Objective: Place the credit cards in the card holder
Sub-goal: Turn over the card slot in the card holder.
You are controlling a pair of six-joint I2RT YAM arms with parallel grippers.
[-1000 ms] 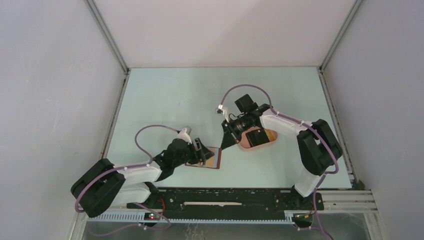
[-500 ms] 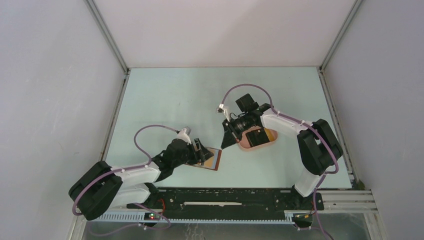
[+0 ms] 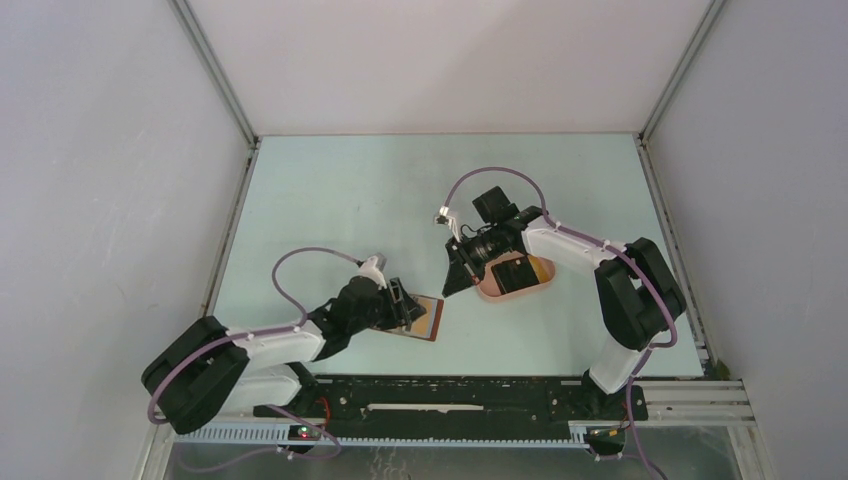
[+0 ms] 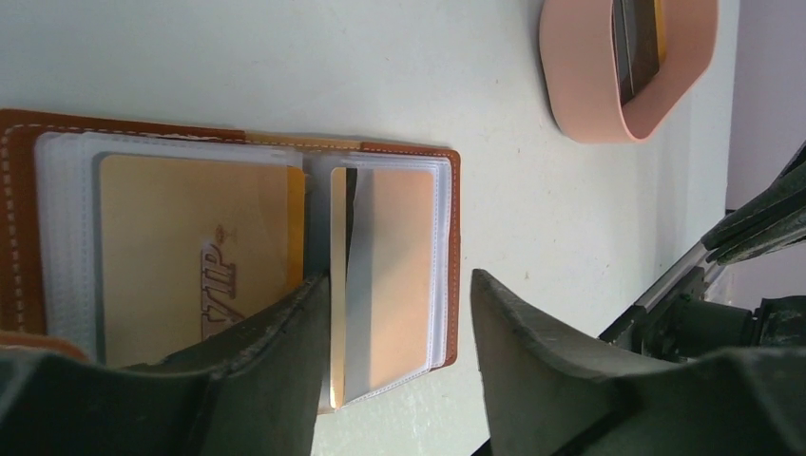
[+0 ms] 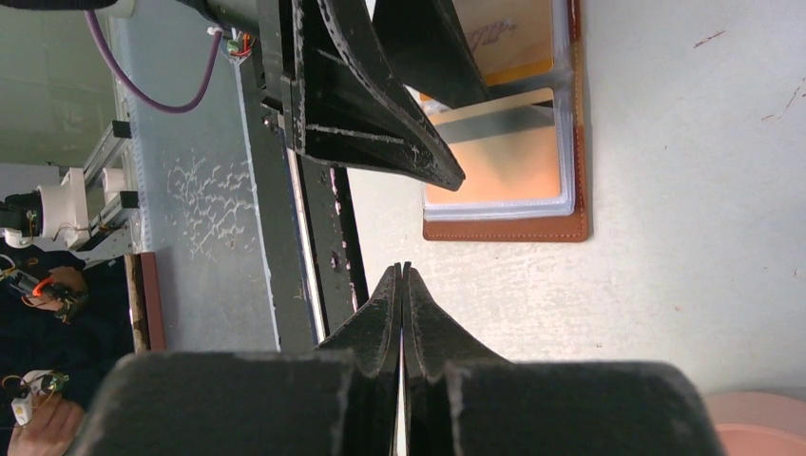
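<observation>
Two tan cards sit in the clear pockets of the card holder, which lies open and flat on the pale table in front of the left arm. In the left wrist view the VIP card fills the pocket on one half, and a plain tan card fills the pocket on the other half. A thin gold edge runs along the fold beside the plain card, under a grey sheen on the plastic; whether it belongs to a third card cannot be told.

The left gripper is over the half with the plain card, its jaws apart. One fingertip rests at the fold, against the gold edge. The other fingertip is just past the holder's brown leather border, over bare table, so the jaws are not clamped on anything.

The right gripper is closed, its two fingers pressed flat together with nothing visible between them. It hangs above the table between the card holder and the pink tray, near both.

The tray stands to the right of the holder and well apart from it. Inside it lie a black card and a yellow card, side by side, with the black one nearer the right gripper.
</observation>
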